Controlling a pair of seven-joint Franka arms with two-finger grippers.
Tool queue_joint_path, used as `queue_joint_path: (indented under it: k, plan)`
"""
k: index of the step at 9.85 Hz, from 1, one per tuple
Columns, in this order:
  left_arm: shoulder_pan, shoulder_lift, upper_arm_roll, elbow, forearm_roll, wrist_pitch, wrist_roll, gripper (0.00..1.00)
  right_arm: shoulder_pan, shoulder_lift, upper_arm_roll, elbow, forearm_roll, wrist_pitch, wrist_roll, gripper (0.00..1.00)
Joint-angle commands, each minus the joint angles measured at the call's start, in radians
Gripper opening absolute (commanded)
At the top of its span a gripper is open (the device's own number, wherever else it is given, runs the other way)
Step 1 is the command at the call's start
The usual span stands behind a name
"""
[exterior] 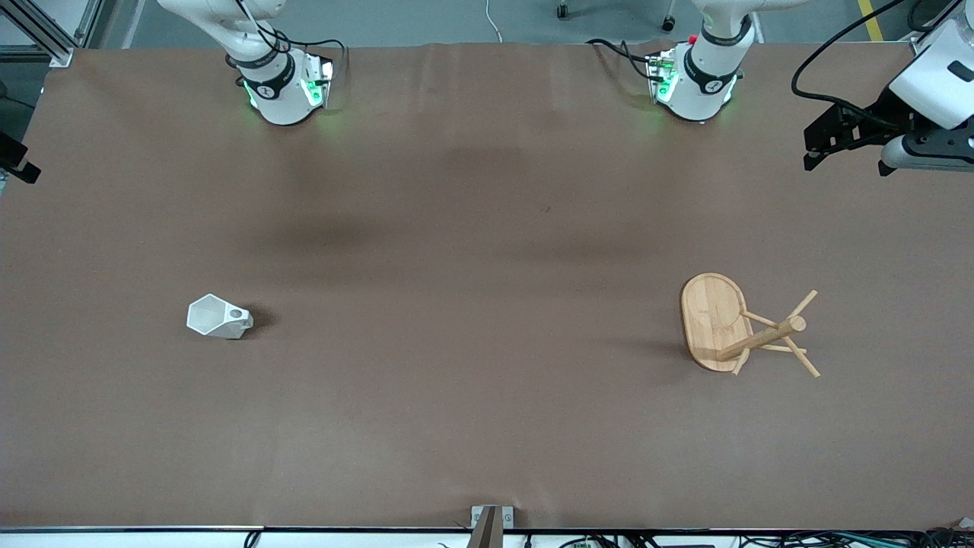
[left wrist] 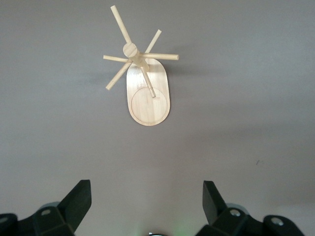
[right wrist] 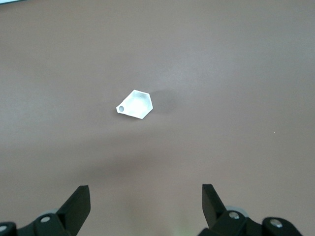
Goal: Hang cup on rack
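Note:
The white faceted cup (exterior: 219, 317) sits on the brown table toward the right arm's end, its handle hole turned toward the rack's end. It also shows in the right wrist view (right wrist: 136, 104). The bamboo rack (exterior: 721, 323) stands upright toward the left arm's end, pegs spreading from its post; the left wrist view (left wrist: 147, 98) shows it too. My left gripper (exterior: 818, 152) (left wrist: 146, 189) is open and empty, high over the table's edge at the left arm's end. My right gripper (right wrist: 145, 194) is open and empty, high above the table, well away from the cup.
The brown table cover (exterior: 472, 304) is bare between cup and rack. A small metal bracket (exterior: 491, 521) sits at the table's edge nearest the front camera. Both arm bases (exterior: 281, 84) (exterior: 696, 80) stand along the edge farthest from the front camera.

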Motion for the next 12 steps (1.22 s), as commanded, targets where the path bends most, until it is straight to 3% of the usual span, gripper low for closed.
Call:
queue_joint_path:
  k: [1, 3, 5, 10, 12]
  plan:
    - [0.031, 0.024, -0.004, 0.0, -0.014, -0.016, 0.013, 1.0, -0.003, 0.013, 0.003, 0.015, -0.016, -0.008, -0.01, 1.0]
    - [0.028, 0.023, -0.004, -0.002, -0.013, -0.016, -0.001, 1.0, -0.001, 0.062, 0.003, 0.007, -0.012, 0.009, -0.042, 1.0]
    - [0.031, 0.023, -0.004, -0.003, -0.013, -0.018, 0.005, 1.0, -0.009, 0.138, 0.001, -0.052, -0.006, 0.117, -0.043, 1.0]
    - [0.03, 0.023, -0.004, -0.002, -0.011, -0.018, 0.0, 1.0, 0.002, 0.235, 0.003, -0.428, -0.003, 0.632, -0.102, 1.0]
    - [0.031, 0.024, -0.004, -0.002, -0.011, -0.018, 0.006, 1.0, -0.001, 0.28, 0.003, -0.593, -0.003, 0.917, -0.162, 1.0]
